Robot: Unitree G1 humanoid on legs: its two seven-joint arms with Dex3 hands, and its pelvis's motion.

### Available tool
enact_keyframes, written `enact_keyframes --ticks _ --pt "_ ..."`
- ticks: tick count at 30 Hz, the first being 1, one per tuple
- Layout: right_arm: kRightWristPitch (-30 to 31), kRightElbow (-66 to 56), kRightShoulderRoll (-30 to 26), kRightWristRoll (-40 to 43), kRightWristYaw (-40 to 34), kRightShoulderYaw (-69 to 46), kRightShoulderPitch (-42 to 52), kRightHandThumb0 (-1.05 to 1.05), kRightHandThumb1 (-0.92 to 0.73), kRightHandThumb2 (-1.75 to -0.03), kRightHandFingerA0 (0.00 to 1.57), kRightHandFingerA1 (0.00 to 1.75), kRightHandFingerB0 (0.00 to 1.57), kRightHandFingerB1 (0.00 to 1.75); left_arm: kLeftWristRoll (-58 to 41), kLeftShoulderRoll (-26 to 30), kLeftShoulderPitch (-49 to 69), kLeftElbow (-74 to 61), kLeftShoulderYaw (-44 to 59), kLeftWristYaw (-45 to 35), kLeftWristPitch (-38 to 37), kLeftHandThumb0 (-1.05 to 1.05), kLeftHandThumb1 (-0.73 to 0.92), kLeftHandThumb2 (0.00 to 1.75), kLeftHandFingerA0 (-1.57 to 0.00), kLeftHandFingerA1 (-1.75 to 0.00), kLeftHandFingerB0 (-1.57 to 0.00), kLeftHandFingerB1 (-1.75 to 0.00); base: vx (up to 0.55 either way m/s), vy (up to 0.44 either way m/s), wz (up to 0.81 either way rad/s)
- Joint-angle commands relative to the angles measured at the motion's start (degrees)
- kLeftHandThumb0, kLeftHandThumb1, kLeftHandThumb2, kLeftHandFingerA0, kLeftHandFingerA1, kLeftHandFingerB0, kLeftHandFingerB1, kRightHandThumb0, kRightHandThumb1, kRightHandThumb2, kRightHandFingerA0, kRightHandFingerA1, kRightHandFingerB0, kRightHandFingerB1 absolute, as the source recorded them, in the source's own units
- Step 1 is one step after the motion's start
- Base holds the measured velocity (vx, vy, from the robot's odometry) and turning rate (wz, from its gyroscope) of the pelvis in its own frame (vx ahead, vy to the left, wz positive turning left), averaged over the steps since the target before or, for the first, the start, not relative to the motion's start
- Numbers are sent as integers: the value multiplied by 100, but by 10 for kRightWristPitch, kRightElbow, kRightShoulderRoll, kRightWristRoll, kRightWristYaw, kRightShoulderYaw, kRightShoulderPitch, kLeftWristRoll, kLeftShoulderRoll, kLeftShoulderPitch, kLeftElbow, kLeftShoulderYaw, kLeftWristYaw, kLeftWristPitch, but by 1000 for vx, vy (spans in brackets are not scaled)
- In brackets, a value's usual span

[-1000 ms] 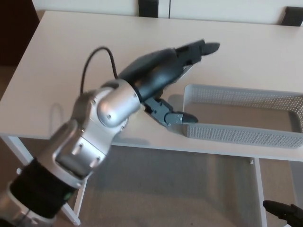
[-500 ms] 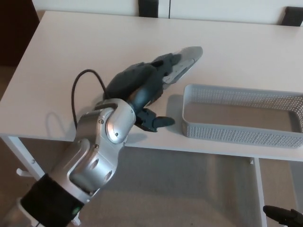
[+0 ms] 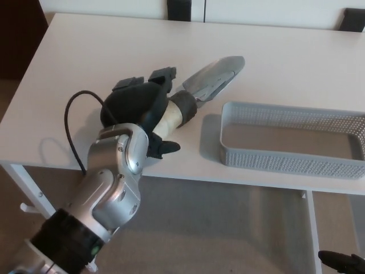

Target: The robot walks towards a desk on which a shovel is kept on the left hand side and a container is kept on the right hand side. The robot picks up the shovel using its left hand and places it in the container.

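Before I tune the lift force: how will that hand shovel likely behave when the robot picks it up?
The shovel looks rigid, so it probably won't flex. Its scoop looks like metal beyond a pale handle under the left hand, so it may feel blade-heavy and tip forward. The rounded handle could twist in a loose hold.

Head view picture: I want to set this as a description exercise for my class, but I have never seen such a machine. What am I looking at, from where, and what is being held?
The camera sits on a humanoid robot's head and looks down at a white desk. The silver and black limb coming in from the lower left is the robot's own left arm, ending in a black left hand with thick fingers. That hand sits over the pale handle of a small shovel, whose grey blade points up and to the right. Beside it on the desk stands an empty grey mesh container. At the bottom right corner, a dark tip of the right hand just shows, too little to judge.
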Motion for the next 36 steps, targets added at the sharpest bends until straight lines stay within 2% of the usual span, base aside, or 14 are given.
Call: enact_keyframes --ticks 1,5,9,10,12,13,22,27,28,29,32,34,35,36 --pt "-1 -3 -9 -6 -8 1 1 -29 -59 -58 63 44 46 38 27 -21 -6 39 6 39 8 -53 33 76 0 -19 0 -22 0 0 0" --pt "3 -5 -10 -1 -5 0 -4 -28 -59 -58 62 44 46 38 26 -35 -11 67 10 50 -3 -66 41 74 0 0 -1 -9 0 0 0" --pt "-3 -5 -13 -3 -6 0 1 -28 -59 -58 63 44 46 38 28 -43 -14 83 8 51 -6 -66 41 74 0 0 -2 -10 0 0 0" --pt "-5 -6 -11 -2 -7 0 3 -36 -50 -71 59 52 43 47 26 -45 -15 88 9 52 -8 -66 41 74 0 0 -2 -10 0 0 0" --pt "-5 -3 -12 -3 -8 0 -2 -38 -49 -71 59 53 42 47 27 -47 -25 107 9 55 -13 -66 41 74 0 0 -2 -9 0 0 0" --pt "-6 -6 -13 -4 -7 1 0 -30 -59 -58 63 44 46 38 29 -48 -27 112 7 58 -13 -66 41 74 0 0 -3 -10 0 0 0" --pt "-1 -14 -13 -12 -18 3 -4 -29 -60 -58 62 43 47 38 15 -52 -47 160 26 77 -39 -62 39 73 0 0 -2 -10 0 0 0" --pt "1 -17 -18 -12 -17 4 -11 -32 -59 -58 64 43 46 37 8 -54 -68 197 41 83 -55 -52 33 75 0 -21 0 -23 0 0 0" --pt "-4 -16 -18 -10 -14 4 -6 -32 -59 -58 64 43 45 37 8 -55 -67 200 42 81 -53 -53 34 75 0 -18 -3 -23 0 0 0" --pt "-10 -13 -18 -8 -11 4 -3 -41 -50 -73 59 53 40 47 8 -56 -70 206 41 75 -51 -55 35 74 0 -14 -2 -20 0 0 0" --pt "-4 -15 -17 -7 -14 4 -9 -39 -51 -73 59 53 40 46 4 -59 -83 227 47 79 -61 -51 33 74 0 -21 -5 -24 0 0 0" --pt "-3 -21 -18 -7 -14 4 -7 -39 -51 -73 59 53 40 46 0 -61 -87 240 51 83 -70 -54 34 70 -4 -21 -3 -21 0 0 0" --pt "-2 -20 -17 -5 -12 4 -6 -38 -51 -73 59 53 41 47 0 -60 -88 246 50 79 -72 -55 43 54 -1 -25 -1 -24 0 0 0" --pt "0 -23 -18 -8 -13 6 -7 -39 -51 -73 59 53 41 47 -3 -61 -92 254 53 81 -76 -51 33 75 -1 -23 -1 -23 0 0 0"
